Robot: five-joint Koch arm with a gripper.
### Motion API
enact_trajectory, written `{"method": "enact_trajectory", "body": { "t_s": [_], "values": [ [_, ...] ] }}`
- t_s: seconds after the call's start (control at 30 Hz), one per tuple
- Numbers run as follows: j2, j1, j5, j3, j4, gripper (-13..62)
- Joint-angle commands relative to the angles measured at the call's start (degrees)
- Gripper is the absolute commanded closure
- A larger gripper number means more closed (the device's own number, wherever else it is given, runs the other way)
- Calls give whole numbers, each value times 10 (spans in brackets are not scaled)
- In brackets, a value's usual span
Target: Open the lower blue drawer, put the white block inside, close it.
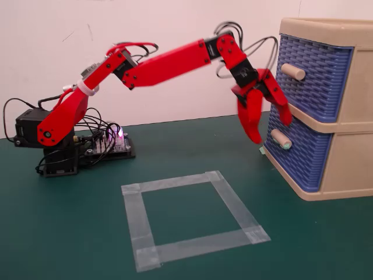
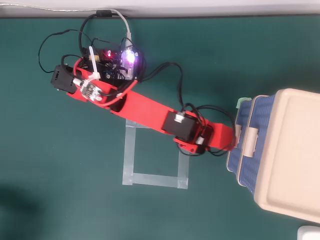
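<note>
The lower blue drawer (image 1: 303,154) sits pushed into the beige frame (image 1: 349,169), and its mint-tipped knob (image 1: 281,139) points toward the arm. My red gripper (image 1: 272,132) hangs just in front of the drawer front with its jaws spread apart. One finger (image 1: 252,119) hangs left of the knob and the other (image 1: 282,108) is above it, and nothing is between them. In the overhead view the gripper (image 2: 233,136) is against the blue fronts (image 2: 241,117). The white block is not in view.
The upper blue drawer (image 1: 315,76) with its all-beige knob (image 1: 293,71) is closed. A grey tape square (image 1: 192,219) lies on the green table; it also shows in the overhead view (image 2: 155,155). A small pale piece (image 1: 262,150) lies by the unit's corner. The arm base and cables (image 1: 58,146) are at the left.
</note>
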Motion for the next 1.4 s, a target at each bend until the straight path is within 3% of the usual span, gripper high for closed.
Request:
{"method": "enact_trajectory", "body": {
  "t_s": [0.0, 0.07, 0.17, 0.3, 0.5, 0.63, 0.8, 0.93, 1.03, 1.37],
  "values": [
    [118, 46, -12, -23, 185, 154],
    [185, 91, -80, -20, 308, 154],
    [279, 179, -200, 48, 322, 156],
    [396, 373, -405, 251, 310, 155],
    [450, 709, -819, 565, 251, 156],
    [473, 742, -832, 792, 171, 157],
    [653, 742, -823, 1078, 17, 157],
    [783, 742, -823, 1215, -2, 154],
    [841, 741, -824, 1252, 28, 153],
    [835, 739, -825, 1251, 94, 149]
  ]
}}
